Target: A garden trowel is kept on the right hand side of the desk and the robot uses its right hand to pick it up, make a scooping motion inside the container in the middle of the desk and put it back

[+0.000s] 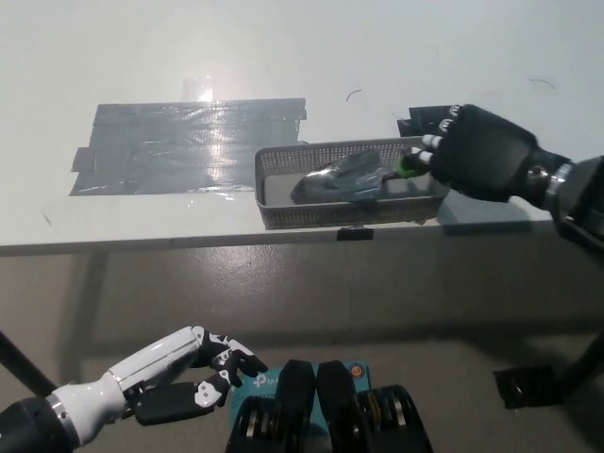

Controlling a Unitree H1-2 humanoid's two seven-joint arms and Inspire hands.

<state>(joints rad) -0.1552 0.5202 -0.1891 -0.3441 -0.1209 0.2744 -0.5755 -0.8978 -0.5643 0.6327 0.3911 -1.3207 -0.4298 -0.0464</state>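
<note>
Trowel (344, 176) blade-down inside mesh container (283, 215) on white surface (472, 57), green handle largely hidden in black right hand (477, 151) closed around it, white left hand (193, 363) low, loosely spread, empty, tape patch (179, 142) washed by glare.

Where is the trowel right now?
In the head view the trowel lies in the mesh container, right of the grey tape patch; the black right hand holds its green handle at the container's right end.

No readable text, brand or number before me except the tp-link logo on the teal box, nothing legible on the desk (425, 57), the container (330, 216), the grey tape (189, 142)
</note>
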